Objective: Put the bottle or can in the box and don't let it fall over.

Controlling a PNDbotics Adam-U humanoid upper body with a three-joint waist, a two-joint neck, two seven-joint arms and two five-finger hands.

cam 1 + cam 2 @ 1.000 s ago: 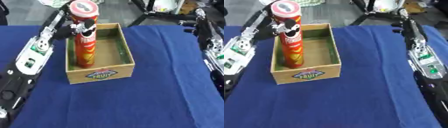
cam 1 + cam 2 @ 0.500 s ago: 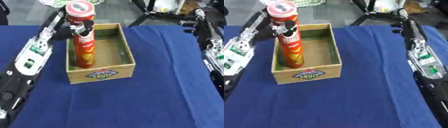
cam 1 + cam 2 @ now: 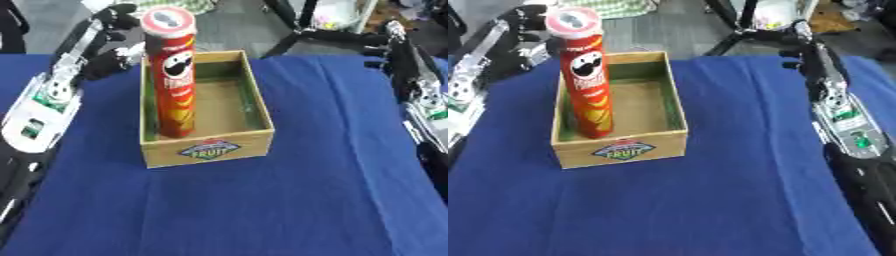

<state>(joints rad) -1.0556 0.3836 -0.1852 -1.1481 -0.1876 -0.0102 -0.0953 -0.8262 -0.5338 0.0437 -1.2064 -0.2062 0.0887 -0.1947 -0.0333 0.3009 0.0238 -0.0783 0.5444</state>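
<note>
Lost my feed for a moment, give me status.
Left hand open, beside the can, not gripping. Right hand idle, far right. Red can upright in box, near-left corner. Nothing obstructing.

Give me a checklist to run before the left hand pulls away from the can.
1. Can inside the box: ok, its base stands on the box floor at the left front corner.
2. Can upright: ok, it shows no clear lean.
3. Left hand clear of the can: ok, it sits behind and left of the can, fingers not round it.
4. Can leaning on the box's left wall: cannot tell.
5. Right hand out of the way: ok, it is off to the right of the box, touching nothing.
6. Box flat on the blue cloth: ok.
</note>
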